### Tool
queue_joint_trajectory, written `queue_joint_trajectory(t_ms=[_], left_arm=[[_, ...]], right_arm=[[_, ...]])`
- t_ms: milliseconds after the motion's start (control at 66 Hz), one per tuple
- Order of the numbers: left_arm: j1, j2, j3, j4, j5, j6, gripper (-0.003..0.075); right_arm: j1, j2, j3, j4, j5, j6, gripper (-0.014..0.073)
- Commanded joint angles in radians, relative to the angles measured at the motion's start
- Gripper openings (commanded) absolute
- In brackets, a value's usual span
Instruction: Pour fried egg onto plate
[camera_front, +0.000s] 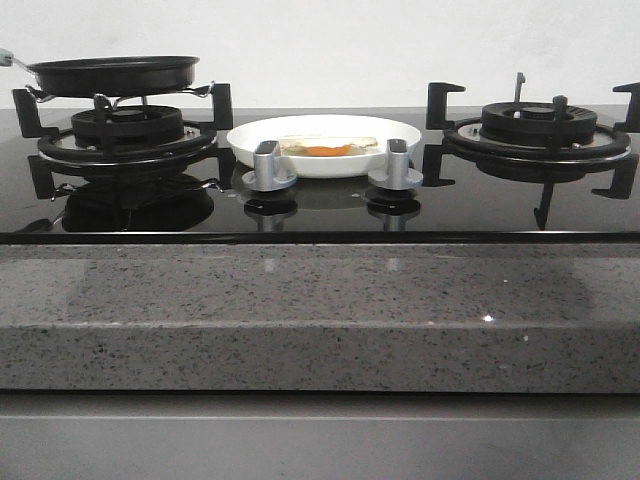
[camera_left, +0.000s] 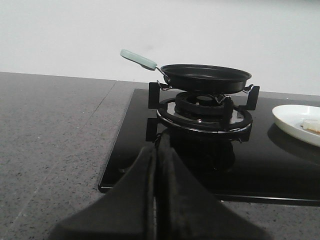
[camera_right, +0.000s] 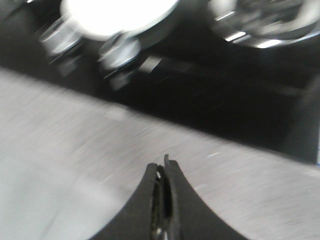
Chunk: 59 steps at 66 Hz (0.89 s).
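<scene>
Left wrist view gives you the left gripper (camera_left: 156, 150) nearest the lens: its black jaws are pressed together with only a thin seam between them, holding nothing and touching nothing. Your right gripper (camera_right: 164, 167) reads the same in the right wrist view, jaws closed and empty, hanging over the counter; that picture is blurred, so fine detail is lost.

Below both grippers lies the speckled grey stone counter (camera_front: 320, 330), matte and grainy, with a thick squared front edge. Set into it is the glossy black glass cooktop (camera_front: 480, 205), which mirrors everything standing on it. Near its front edge you see two round silver metal knobs (camera_front: 268, 168), side by side at the middle.

Just behind the knobs sits the round, shallow white plate (camera_front: 400, 135) with its raised rim, between the two burners. The small flat fried egg (camera_front: 327, 148), pale white with an orange yolk, lies on the plate; from the left wrist view only a pale edge of it shows at the frame's border.

On your left, the black cast-iron burner grate (camera_front: 125, 135) carries the black round frying pan (camera_front: 115, 75), level on the supports, its pale green handle (camera_left: 138, 59) angled up and away from the plate. On your right stands a second black burner grate (camera_front: 540, 130), bare. Behind everything rises a plain white wall (camera_front: 320, 40).
</scene>
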Motion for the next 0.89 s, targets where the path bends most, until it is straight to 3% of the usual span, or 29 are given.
queue_joint_trajectory(t_ms=[0,167,303,576,879], left_arm=[[-0.001,-0.015,0.004,-0.005,-0.086,-0.007,-0.002],[-0.001,-0.015,0.004,-0.005,-0.086,-0.007,-0.002],[-0.001,-0.015,0.004,-0.005,-0.086,-0.007,-0.002],[-0.001,-0.015,0.004,-0.005,-0.086,-0.007,-0.002],[-0.001,-0.013,0.004,-0.005,-0.086,-0.007,-0.002]], right_arm=[[-0.084,-0.068,0.076,-0.03,-0.245,-0.012,-0.0069],[-0.16,-0.278,0.336,-0.03,-0.551,-0.012,-0.0069],[-0.165,-0.399,0.507,-0.03,-0.674,-0.012,-0.0069],[-0.187,-0.567,0.719,-0.025,-0.765,-0.012,-0.0069],[-0.185,-0.57,0.72,-0.025,-0.742,-0.012,-0.0069]])
